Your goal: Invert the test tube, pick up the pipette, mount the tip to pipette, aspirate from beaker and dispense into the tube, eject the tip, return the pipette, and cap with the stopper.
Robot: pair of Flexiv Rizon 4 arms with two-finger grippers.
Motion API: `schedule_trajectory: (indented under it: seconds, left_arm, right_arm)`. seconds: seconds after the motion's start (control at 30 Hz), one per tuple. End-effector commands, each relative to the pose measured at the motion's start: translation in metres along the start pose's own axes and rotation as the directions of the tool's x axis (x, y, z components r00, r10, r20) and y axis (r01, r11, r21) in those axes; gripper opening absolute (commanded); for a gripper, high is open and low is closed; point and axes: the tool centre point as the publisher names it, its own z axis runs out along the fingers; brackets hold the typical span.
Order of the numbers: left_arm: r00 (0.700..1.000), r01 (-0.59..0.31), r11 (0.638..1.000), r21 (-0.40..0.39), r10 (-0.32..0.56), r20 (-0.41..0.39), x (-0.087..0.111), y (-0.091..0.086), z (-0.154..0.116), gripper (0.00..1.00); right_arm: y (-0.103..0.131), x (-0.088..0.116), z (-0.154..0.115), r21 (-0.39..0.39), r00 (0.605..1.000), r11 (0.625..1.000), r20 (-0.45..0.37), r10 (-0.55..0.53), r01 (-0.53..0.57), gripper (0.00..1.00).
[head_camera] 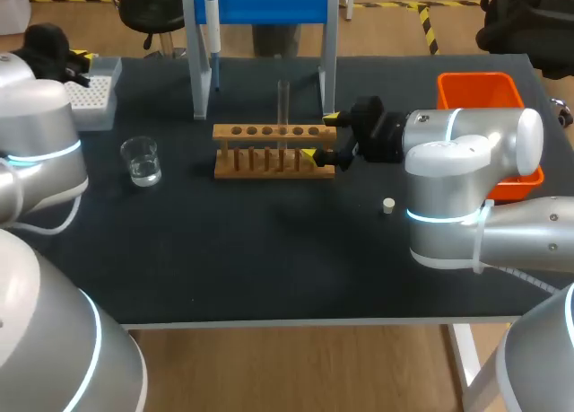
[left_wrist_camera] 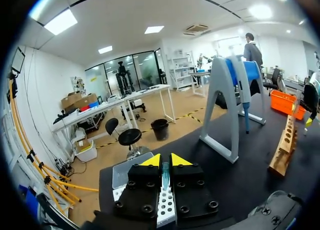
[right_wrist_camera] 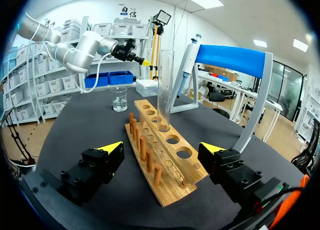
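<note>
A clear test tube (head_camera: 282, 105) (right_wrist_camera: 164, 89) stands upright in the wooden rack (head_camera: 273, 152) (right_wrist_camera: 165, 160), in the third hole from the rack's right end. My right gripper (head_camera: 327, 138) (right_wrist_camera: 160, 150) is open, one finger on each side of that rack end. My left gripper (head_camera: 82, 64) (left_wrist_camera: 165, 161) hangs over the white tip box (head_camera: 90, 93) (left_wrist_camera: 166, 207), shut on a blue-green pipette tip (left_wrist_camera: 165, 174). The pipette (head_camera: 213, 26) (right_wrist_camera: 186, 69) (left_wrist_camera: 245, 107) hangs on the blue-topped stand (head_camera: 269, 4). The glass beaker (head_camera: 141, 161) (right_wrist_camera: 119, 98) holds clear liquid. A small white stopper (head_camera: 387, 206) lies on the table.
An orange bin (head_camera: 480, 91) (left_wrist_camera: 284, 102) sits at the table's back right, behind my right arm. The stand's grey legs (head_camera: 199, 80) rise just behind the rack. Bare dark tabletop (head_camera: 269, 259) spreads in front of the rack.
</note>
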Motion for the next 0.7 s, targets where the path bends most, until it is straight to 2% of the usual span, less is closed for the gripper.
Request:
schedule_trajectory:
  seconds: [0.03, 0.27, 0.37, 0.43, 0.63, 0.7]
  left_arm:
    - [1.000, 0.000, 1.000, -0.010, 0.000, -0.016, -0.002, -0.002, -0.002, 0.00]
    - [1.000, 0.000, 1.000, -0.010, 0.000, -0.016, -0.002, -0.002, -0.002, 0.00]
    - [0.989, -0.060, 0.998, 0.001, 0.059, -0.132, 0.017, -0.017, -0.009, 0.00]
    - [0.974, -0.112, 0.994, -0.006, 0.109, -0.201, 0.037, -0.030, -0.021, 0.00]
    - [0.896, -0.234, 0.972, -0.027, 0.205, -0.394, 0.096, -0.065, -0.058, 0.00]
    - [0.871, -0.252, 0.967, -0.044, 0.207, -0.445, 0.114, -0.075, -0.067, 0.00]
  right_arm:
    - [-0.001, 0.000, 0.001, -0.003, 1.000, 1.000, 0.002, 0.000, 0.000, 1.00]
    - [-0.001, 0.000, 0.001, -0.003, 1.000, 1.000, 0.002, 0.000, 0.000, 1.00]
    - [-0.001, 0.000, 0.001, -0.003, 1.000, 1.000, 0.002, 0.000, 0.000, 1.00]
    - [-0.001, 0.000, 0.001, -0.003, 1.000, 1.000, 0.002, 0.000, 0.000, 1.00]
    - [-0.001, 0.000, 0.001, -0.003, 1.000, 1.000, 0.002, 0.000, 0.000, 1.00]
    - [-0.001, 0.000, 0.001, -0.003, 1.000, 1.000, 0.002, 0.000, 0.000, 1.00]
